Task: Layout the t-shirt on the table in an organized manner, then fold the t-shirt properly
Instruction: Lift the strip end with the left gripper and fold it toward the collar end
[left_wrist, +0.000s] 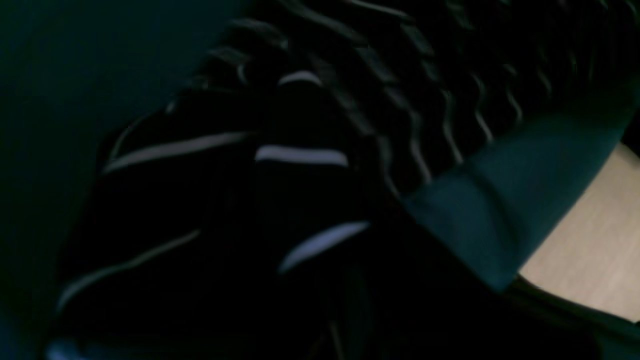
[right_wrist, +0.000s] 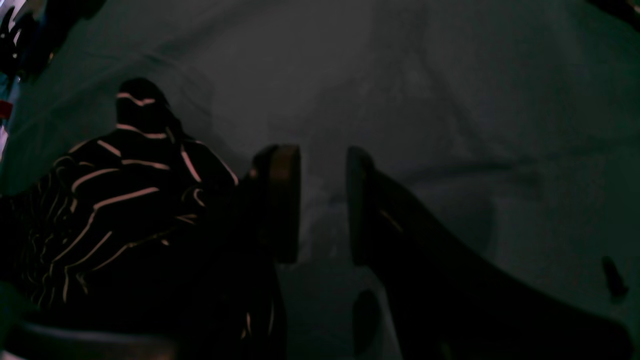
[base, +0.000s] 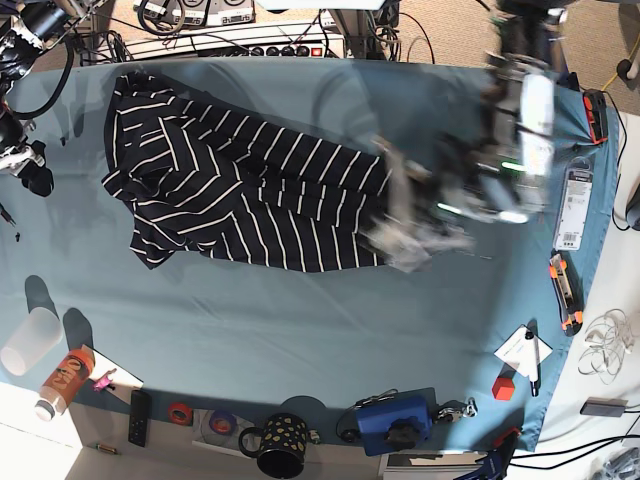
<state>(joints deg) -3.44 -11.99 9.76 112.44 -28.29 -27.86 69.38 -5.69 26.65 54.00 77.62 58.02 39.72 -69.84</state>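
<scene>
— Judging from the overhead view, how far along was the job?

— Early, I'd say. The t-shirt lay on the far half of the table, partly spread but crooked and rumpled, with its left end bunched. No fold had been made, so the laying-out looked unfinished and all the folding was left.

— What were the arms doing?

— The left gripper sat at the shirt's right-hand edge in the overhead view, blurred. Its jaws were nearly closed, and its wrist camera showed striped fabric right up close, so I judged it pinched the shirt's edge, though the fingers themselves could not be made out there.

— And the other one?

— The right gripper hung with its jaws about half apart and only bare table cloth between them. It held nothing; the shirt lay just beside its left finger.

— Counts?

— One shirt, one table, two arms. Along the near edge I counted one dotted mug, one clear cup, one orange bottle, two tape rolls, and one blue device.
</scene>
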